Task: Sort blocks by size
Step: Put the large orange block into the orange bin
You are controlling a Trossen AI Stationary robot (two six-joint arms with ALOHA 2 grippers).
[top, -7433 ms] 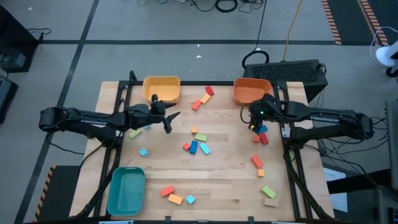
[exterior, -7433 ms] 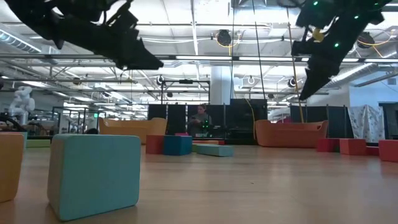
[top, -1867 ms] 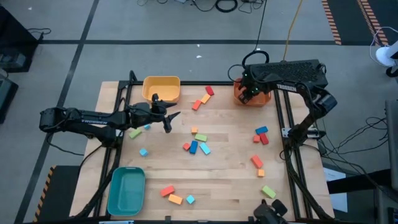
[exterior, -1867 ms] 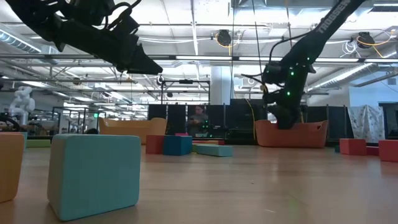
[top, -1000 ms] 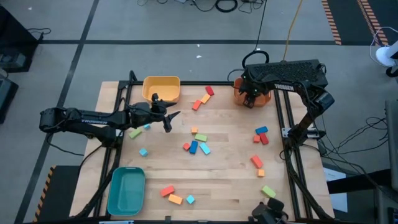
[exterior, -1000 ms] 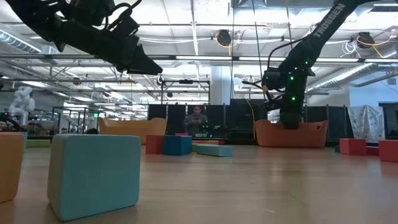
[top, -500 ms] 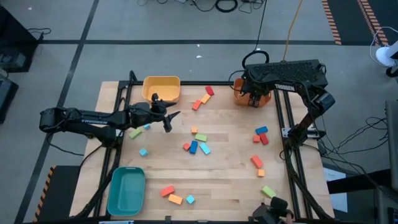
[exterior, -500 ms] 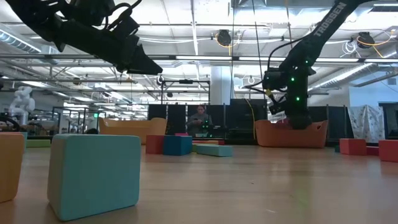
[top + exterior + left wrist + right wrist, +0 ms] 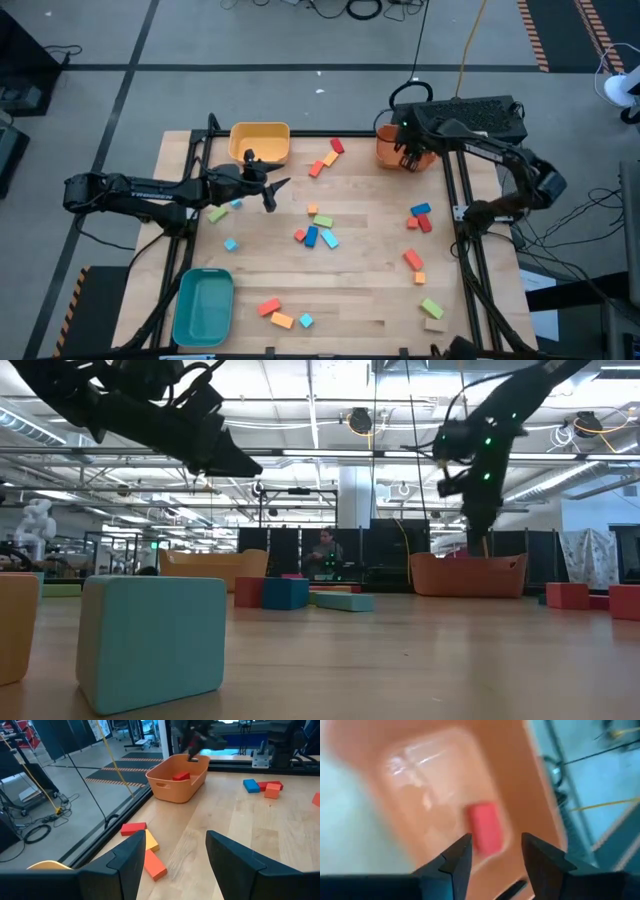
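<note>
In the high view we see the right gripper (image 9: 409, 157) hanging over the orange bin (image 9: 392, 146) at the upper right of the tabletop (image 9: 370, 300). Its fingers (image 9: 455, 857) stand apart with nothing between them, and past them, in the right wrist view, one red block (image 9: 485, 827) lies on the floor of that bin (the left wrist view shows the same block inside it (image 9: 181, 776)).

The left gripper (image 9: 276, 191) hangs left of centre in the high view, just below the yellow bin (image 9: 260, 143). Its fingers (image 9: 227, 860) are also parted and empty, raised off the tabletop in the low view (image 9: 215, 455).

The remaining blocks lie scattered over the wood. A red one (image 9: 337, 146), a yellow-orange one and an orange-red one (image 9: 324, 163) sit between the yellow and orange bins. A small cluster at the centre (image 9: 317, 230) mixes orange, green, red, blue and light blue. A green block (image 9: 217, 213) and a light blue cube (image 9: 231, 244) lie toward the left. A blue and two red blocks (image 9: 419, 217) sit at the right edge, with more red and orange ones (image 9: 414, 262) below them, then a green (image 9: 431, 307) and a tan one (image 9: 435, 324). Near the bottom centre lie a red, an orange and a light blue block (image 9: 281, 315), right of the teal bin (image 9: 203, 305).
</note>
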